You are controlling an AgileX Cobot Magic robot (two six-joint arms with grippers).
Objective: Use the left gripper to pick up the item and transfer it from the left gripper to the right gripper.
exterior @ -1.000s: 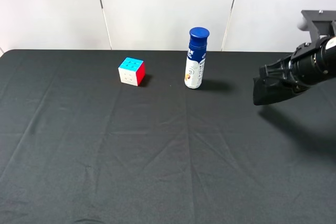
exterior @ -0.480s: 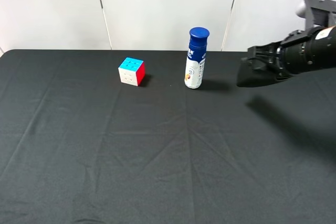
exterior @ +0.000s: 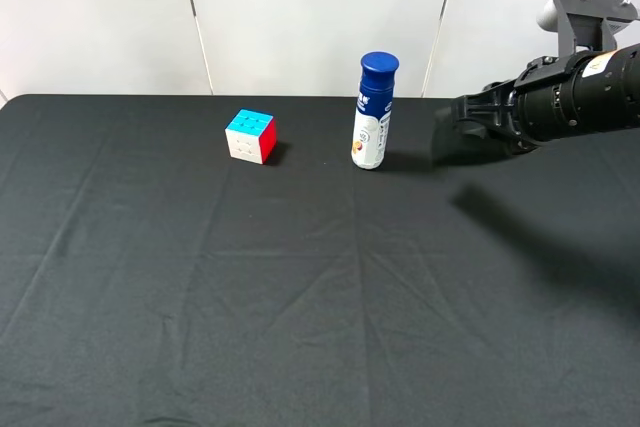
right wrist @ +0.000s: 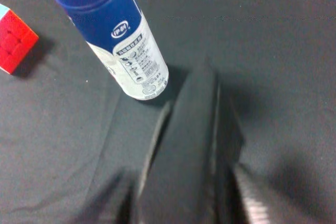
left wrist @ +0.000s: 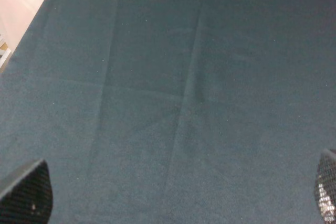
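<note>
While your right gripper (exterior: 462, 132) reaches in from the right of the overhead view, above the desk (exterior: 300, 297), the item (exterior: 470, 145) sits between its jaws, its free end pointing toward the white bottle (exterior: 373, 112). From the right wrist camera you see the item (right wrist: 191, 150) running out from the gripper toward the base of the bottle (right wrist: 118, 40), clear of the dark cloth, with a shadow under it. That view is blurred near the jaws, so you cannot tell whether they are pressing on the item or have parted from it. Your left gripper (left wrist: 173, 192) is spread wide and empty: only its two mesh-textured fingertips (left wrist: 26, 190) show, with bare cloth between them. The puzzle cube (exterior: 250, 136) stands left of the bottle, well apart from both grippers.
</note>
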